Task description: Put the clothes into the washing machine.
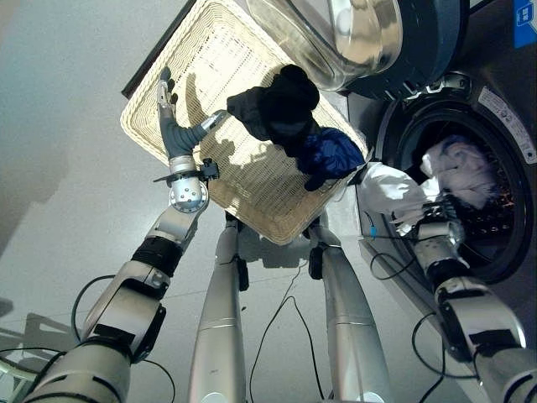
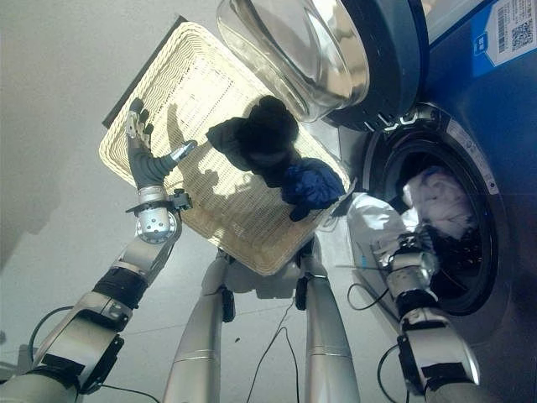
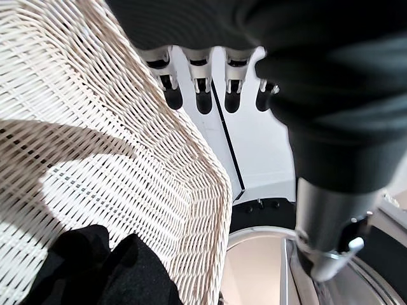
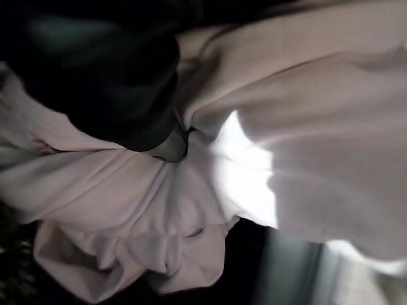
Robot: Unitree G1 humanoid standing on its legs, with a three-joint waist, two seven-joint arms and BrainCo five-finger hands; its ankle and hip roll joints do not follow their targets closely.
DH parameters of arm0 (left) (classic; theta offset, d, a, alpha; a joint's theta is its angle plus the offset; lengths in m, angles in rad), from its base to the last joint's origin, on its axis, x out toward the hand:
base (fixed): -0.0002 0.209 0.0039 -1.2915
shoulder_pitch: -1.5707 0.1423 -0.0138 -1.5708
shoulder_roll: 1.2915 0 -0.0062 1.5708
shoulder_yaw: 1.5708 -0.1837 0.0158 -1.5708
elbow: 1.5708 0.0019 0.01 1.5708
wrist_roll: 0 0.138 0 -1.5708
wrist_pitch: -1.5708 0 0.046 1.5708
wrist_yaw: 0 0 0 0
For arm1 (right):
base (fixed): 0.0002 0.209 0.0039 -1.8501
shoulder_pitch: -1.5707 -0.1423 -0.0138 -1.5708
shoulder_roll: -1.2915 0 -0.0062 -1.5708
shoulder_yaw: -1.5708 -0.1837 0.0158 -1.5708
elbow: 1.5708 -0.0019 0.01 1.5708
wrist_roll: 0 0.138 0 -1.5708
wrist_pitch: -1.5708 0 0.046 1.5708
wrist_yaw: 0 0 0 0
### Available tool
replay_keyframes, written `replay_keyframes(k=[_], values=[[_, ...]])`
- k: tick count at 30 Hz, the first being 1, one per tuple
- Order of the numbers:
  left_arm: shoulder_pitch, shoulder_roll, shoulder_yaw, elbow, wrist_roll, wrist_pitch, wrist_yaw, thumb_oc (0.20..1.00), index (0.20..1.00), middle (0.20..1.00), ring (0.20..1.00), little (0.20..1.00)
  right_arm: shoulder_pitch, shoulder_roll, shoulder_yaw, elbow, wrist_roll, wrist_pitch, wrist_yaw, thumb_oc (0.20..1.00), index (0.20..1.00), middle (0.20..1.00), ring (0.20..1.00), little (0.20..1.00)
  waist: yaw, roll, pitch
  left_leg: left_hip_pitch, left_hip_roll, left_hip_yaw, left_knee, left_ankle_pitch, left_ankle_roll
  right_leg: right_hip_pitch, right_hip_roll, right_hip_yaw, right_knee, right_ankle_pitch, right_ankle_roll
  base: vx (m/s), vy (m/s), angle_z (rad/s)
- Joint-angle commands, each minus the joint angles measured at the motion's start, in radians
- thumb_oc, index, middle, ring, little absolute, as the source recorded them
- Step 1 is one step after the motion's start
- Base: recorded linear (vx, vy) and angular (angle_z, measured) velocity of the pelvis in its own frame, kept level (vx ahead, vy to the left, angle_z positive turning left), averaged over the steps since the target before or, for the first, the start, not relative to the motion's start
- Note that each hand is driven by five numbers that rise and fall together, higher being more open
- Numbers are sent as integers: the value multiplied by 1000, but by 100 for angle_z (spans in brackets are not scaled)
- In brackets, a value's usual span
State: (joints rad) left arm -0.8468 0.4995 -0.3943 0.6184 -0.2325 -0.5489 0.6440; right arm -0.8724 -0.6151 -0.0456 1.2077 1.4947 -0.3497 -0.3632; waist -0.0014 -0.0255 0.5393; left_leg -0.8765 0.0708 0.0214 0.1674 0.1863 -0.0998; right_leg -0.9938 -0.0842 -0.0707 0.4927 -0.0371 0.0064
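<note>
The robot is partway through loading: a white garment hangs across the rim of the washing machine, part of it already inside the drum opening and part still draped outside over the lower left edge. The right hand sits at the mouth of the drum with the white cloth bunched around it. Its wrist view shows folds of white fabric pressed close against the dark cover, and the fingers are buried in the cloth, gripping it.

The left hand is over the wicker basket with its fingers straight and relaxed, holding nothing. A black garment and a blue garment lie in the basket near its edge closest to the machine, beneath the open glass door.

The next move likely calls for pushing the white garment fully past the rim so no tail hangs out, then withdrawing the right hand without dragging cloth back. The two dark pieces remain to be fetched.
</note>
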Motion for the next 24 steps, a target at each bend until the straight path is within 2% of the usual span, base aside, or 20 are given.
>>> replay_keyframes(k=[1,5,6,7,8,11,13,17,19,22,23,24], values=[[-10,29,8,-17,-14,-45,0,1000,1000,1000,1000,1000,7,-186,-33,-22,39,-134,-171,200,200,200,200,200,-16,5,-19,-39,-76,-14,131,-125,1,56,25,-69,-215,194,132,16,-113,7],[-11,83,-29,-45,33,-4,25,1000,1000,1000,1000,1000,-48,-312,-15,-86,-63,-237,-363,200,200,200,200,200,-25,-18,-19,-53,-77,-24,125,-114,2,48,27,-74,-231,213,132,-3,-39,1],[-6,102,-44,-46,56,9,28,1000,1000,1000,1000,1000,-56,-350,-6,-99,-98,-265,-389,200,200,200,200,200,-28,-21,-19,-40,-73,-26,124,-127,1,59,30,-72,-231,203,134,7,-9,-7],[-11,120,-56,-41,73,18,28,1000,1000,1000,1000,1000,-55,-369,-9,-112,-140,-275,-385,658,658,658,658,658,-33,-24,-19,-37,-72,-26,121,-127,2,62,32,-71,-232,203,134,6,-2,-8],[-21,129,-60,-37,82,24,24,1000,1000,1000,1000,1000,-55,-375,-13,-123,-159,-279,-390,1000,1000,1000,1000,1000,-36,-27,-19,-46,-73,-25,117,-117,3,53,30,-71,-237,213,133,-16,20,-9],[-40,155,-84,-10,122,40,16,1000,1000,1000,1000,1000,-45,-385,1,-146,-201,-251,-353,1000,1000,1000,1000,1000,-42,-29,-19,-33,-72,-25,117,-130,2,62,30,-68,-239,203,135,6,27,-5],[-76,170,-111,23,164,54,13,1000,1000,1000,1000,1000,-56,-386,10,-126,-188,-222,-315,1000,1000,1000,1000,1000,-46,-31,-19,-40,-74,-22,112,-119,4,54,26,-68,-245,213,133,0,35,-4],[-159,182,-194,89,265,84,3,1000,1000,1000,1000,1000,-74,-367,75,-27,-240,-75,-274,1000,1000,1000,1000,1000,-45,-19,-19,-30,-76,-18,111,-126,5,60,22,-67,-244,205,134,7,36,0],[-204,185,-241,105,325,111,12,1000,1000,1000,1000,1000,-96,-351,121,6,-284,29,-292,1000,1000,1000,1000,1000,-45,-13,-19,-31,-80,-16,111,-126,6,57,20,-66,-245,205,135,1,12,2],[-262,186,-313,120,425,157,36,1000,1000,1000,1000,1000,-115,-334,182,51,-343,149,-308,1000,1000,1000,1000,1000,-45,-5,-19,-35,-80,-14,114,-126,7,52,18,-66,-242,207,135,1,8,2],[-284,185,-341,127,463,174,41,1000,1000,1000,1000,1000,-116,-325,198,65,-371,184,-304,1000,1000,1000,1000,1000,-47,-3,-19,-37,-80,-11,114,-125,7,49,18,-66,-241,208,136,1,5,4],[-291,185,-350,131,474,179,41,1000,1000,1000,1000,1000,-118,-323,203,68,-371,187,-308,1000,1000,1000,1000,1000,-47,-3,-19,-37,-80,-11,114,-125,7,49,18,-66,-242,208,136,0,0,0]])
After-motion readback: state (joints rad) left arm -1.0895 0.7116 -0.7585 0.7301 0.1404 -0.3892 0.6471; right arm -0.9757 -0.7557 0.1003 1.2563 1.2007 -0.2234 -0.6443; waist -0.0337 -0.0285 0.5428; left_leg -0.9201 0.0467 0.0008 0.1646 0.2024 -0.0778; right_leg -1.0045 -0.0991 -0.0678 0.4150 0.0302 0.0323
